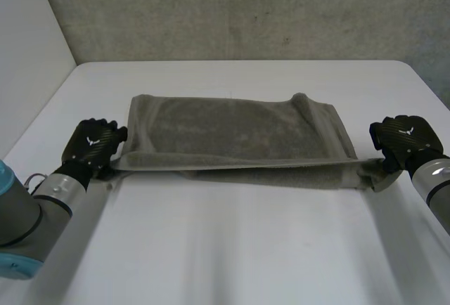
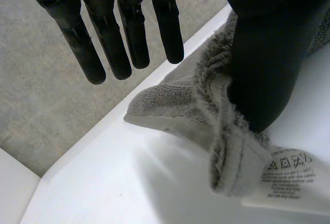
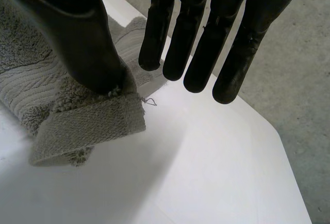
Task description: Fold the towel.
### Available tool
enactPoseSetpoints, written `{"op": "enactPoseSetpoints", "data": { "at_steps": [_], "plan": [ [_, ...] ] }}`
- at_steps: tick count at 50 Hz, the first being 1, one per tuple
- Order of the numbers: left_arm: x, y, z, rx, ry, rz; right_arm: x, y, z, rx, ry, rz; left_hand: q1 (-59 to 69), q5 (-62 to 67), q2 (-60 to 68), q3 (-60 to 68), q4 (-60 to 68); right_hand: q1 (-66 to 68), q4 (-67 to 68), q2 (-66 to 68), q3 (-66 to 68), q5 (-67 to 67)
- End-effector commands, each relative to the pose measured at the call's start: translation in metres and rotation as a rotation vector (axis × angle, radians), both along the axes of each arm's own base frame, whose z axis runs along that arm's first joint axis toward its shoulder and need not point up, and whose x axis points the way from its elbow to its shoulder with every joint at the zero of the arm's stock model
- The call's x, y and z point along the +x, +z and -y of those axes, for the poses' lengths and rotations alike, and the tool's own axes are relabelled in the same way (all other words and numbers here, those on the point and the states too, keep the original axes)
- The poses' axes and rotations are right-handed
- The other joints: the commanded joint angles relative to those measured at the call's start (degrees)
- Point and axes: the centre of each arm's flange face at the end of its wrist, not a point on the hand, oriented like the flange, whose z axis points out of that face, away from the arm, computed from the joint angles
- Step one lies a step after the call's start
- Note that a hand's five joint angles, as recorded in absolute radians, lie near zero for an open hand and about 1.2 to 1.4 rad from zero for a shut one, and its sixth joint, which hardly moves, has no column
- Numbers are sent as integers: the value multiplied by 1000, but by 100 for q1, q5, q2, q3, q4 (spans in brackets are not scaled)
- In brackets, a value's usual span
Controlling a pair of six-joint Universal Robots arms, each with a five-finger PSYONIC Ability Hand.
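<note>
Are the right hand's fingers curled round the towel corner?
No: in the right wrist view the right hand has straight fingers held clear of the towel, and just its thumb presses on the corner.

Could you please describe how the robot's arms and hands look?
The left hand and right hand are black carbon weave, each with a white emblem on its back; fingers slim, round-tipped, thumbs broader. The left arm and right arm are grey cylinders; the left has a light-blue cap.
</note>
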Motion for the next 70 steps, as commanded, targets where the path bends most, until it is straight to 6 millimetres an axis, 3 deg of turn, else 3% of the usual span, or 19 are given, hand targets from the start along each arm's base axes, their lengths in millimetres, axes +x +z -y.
{"op": "enactPoseSetpoints", "data": {
  "at_steps": [1,7,14,16,20,26,31,35,39,42,45,52,59,63,64,66,67,69,70],
  "plan": [
    [1,6,-1,-22,0,11,-1,1,1,-6,-2,0,575,593,581,585,588,36,110,122,102,158],
    [3,10,-2,-32,5,10,-2,3,3,-9,-6,0,1585,1603,1591,1596,1598,102,177,189,169,225],
    [2,13,-5,-35,-7,8,-2,6,3,-17,-6,-3,4667,4685,4673,4677,4680,877,951,963,943,1000],
    [2,14,-6,-35,-10,8,0,13,1,-29,21,-1,4678,4696,4684,4688,4691,2194,2268,2280,2261,2317],
    [3,30,-7,-76,-8,6,2,27,-4,-33,55,10,4678,4696,4684,4688,4691,2199,2274,2286,2266,2322],
    [3,66,-11,-154,-5,-2,-5,88,-15,-118,105,27,4678,4696,4684,4688,4691,2199,2274,2286,2266,2322],
    [4,138,-28,-322,-4,-23,-4,148,-29,-207,148,24,4678,4696,4684,4688,4691,2199,2274,2286,2266,2322],
    [2,169,-38,-379,-17,-50,-8,195,-41,-207,158,15,4678,4696,4684,4688,4691,2199,2274,2286,2266,2322],
    [1,185,-42,-340,-32,-89,-14,212,-41,-178,150,0,4678,4696,4684,4688,4691,2199,2274,2286,2266,2322],
    [0,178,-38,-291,-36,-89,-20,200,-26,-94,156,-58,4678,4696,4684,4688,4691,2199,2274,2286,2266,2322],
    [-1,148,-21,-136,-38,-78,-21,178,-12,-4,178,-148,4678,4696,4684,4688,4691,2199,2274,2286,2266,2322],
    [-7,83,26,120,-28,-24,6,102,20,229,242,-234,4678,4696,4684,4688,4691,2199,2274,2286,2266,2322],
    [-48,73,57,120,-81,45,37,78,55,189,260,-265,4678,4696,4684,4688,4691,2199,2274,2286,2266,2322],
    [-55,131,92,-120,-17,-5,59,122,95,-169,166,-234,4678,4696,4684,4688,4691,2199,2274,2286,2266,2322],
    [-55,131,92,-121,-17,-5,59,123,95,-170,166,-234,4678,4696,4684,4688,4691,2199,2274,2286,2266,2322],
    [-54,179,109,-329,53,-82,65,171,113,-475,81,-128,4678,4696,4684,4688,4691,2199,2274,2286,2266,2322],
    [-54,179,109,-330,53,-82,65,172,114,-477,80,-127,4678,4696,4684,4688,4691,2199,2274,2286,2266,2322],
    [-53,226,111,-527,90,-214,61,226,111,-754,32,2,4678,4696,4684,4688,4691,2199,2274,2286,2266,2322],
    [-53,226,111,-528,90,-215,61,226,111,-755,31,3,4678,4696,4684,4688,4691,2199,2274,2286,2266,2322]
  ]
}}
